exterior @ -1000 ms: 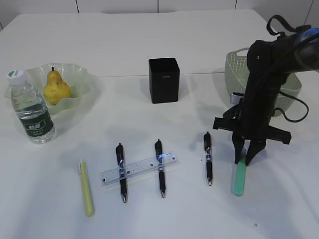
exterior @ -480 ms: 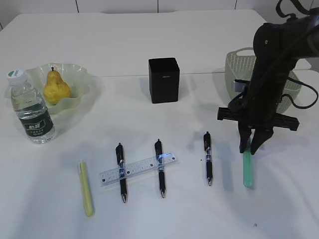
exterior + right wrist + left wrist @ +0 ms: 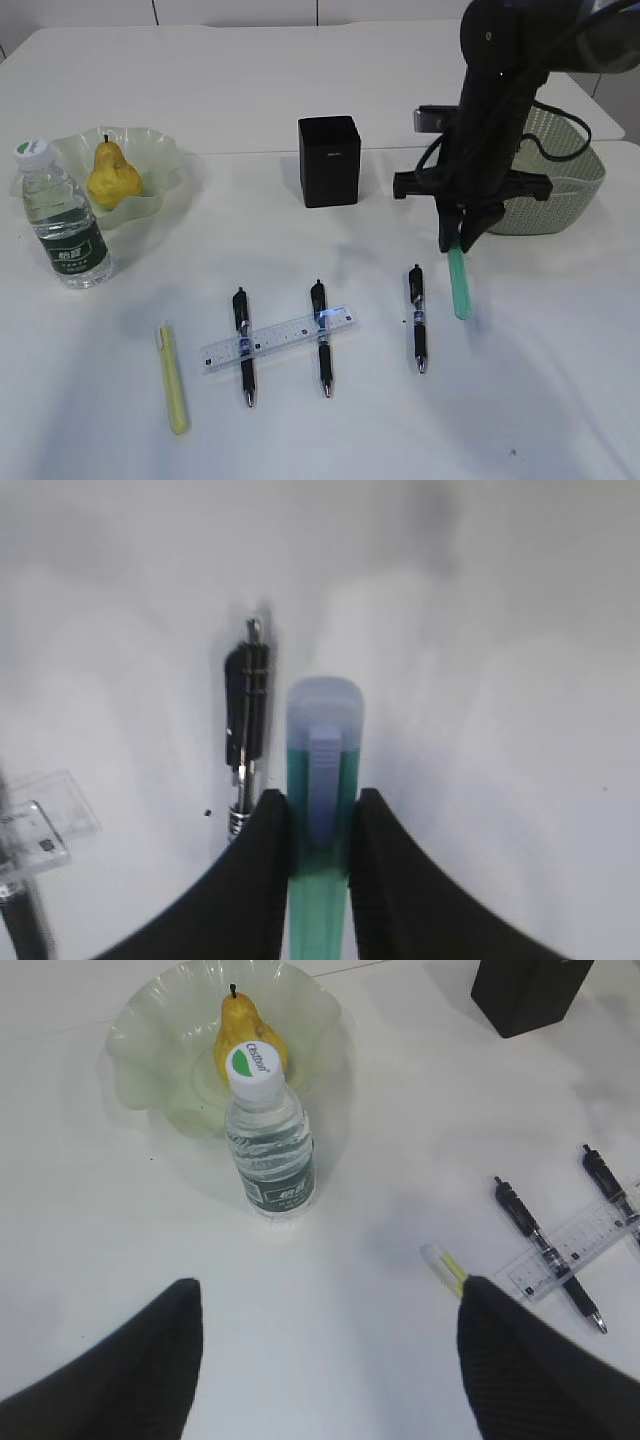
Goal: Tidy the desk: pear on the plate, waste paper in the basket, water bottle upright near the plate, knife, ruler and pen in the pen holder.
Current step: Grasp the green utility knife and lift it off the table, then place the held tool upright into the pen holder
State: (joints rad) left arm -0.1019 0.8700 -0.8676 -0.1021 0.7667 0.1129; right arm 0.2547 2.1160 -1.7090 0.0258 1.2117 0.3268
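Exterior view: right gripper (image 3: 460, 243) is clamped on a green knife (image 3: 459, 284) hanging below it, pen holder (image 3: 329, 161) off to its left. Left gripper (image 3: 330, 1360) hangs with jaws apart, water bottle (image 3: 270, 1140) just ahead.

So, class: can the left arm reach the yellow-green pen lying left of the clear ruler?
Probably yes: the yellow-green pen lies bare on the table just ahead of the open left fingers, nothing between.

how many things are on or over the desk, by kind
black pens: 3
green knife, in the right gripper: 1
yellow knife: 1
ruler: 1
pen holder: 1
water bottle: 1
pear: 1
plate: 1
basket: 1
total: 11
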